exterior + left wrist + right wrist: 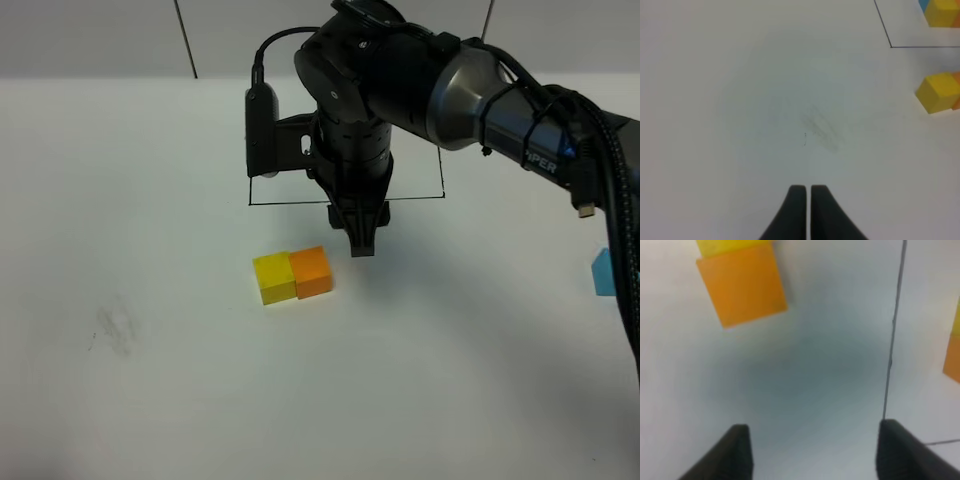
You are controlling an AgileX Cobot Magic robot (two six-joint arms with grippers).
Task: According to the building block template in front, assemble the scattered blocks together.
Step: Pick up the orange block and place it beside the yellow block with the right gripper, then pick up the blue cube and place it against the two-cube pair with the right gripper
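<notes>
A: Fingers of the right gripper (812, 432)?
B: Spread, empty, near the small orange cube (311, 271), which touches the small yellow cube (274, 278) on its right side.
A: Left gripper (806, 189)?
B: Pressed together. The light blue cube (603, 272) sits at the right edge.

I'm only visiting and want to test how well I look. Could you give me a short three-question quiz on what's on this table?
1. True or false: the loose yellow cube and orange cube touch side by side.
2. Which loose cube lies alone at the far right of the high view? A yellow, B orange, C blue cube.
3. Fill in: the right claw is ___, with nothing between its jaws.

Key: 1 true; 2 C; 3 open.
</notes>
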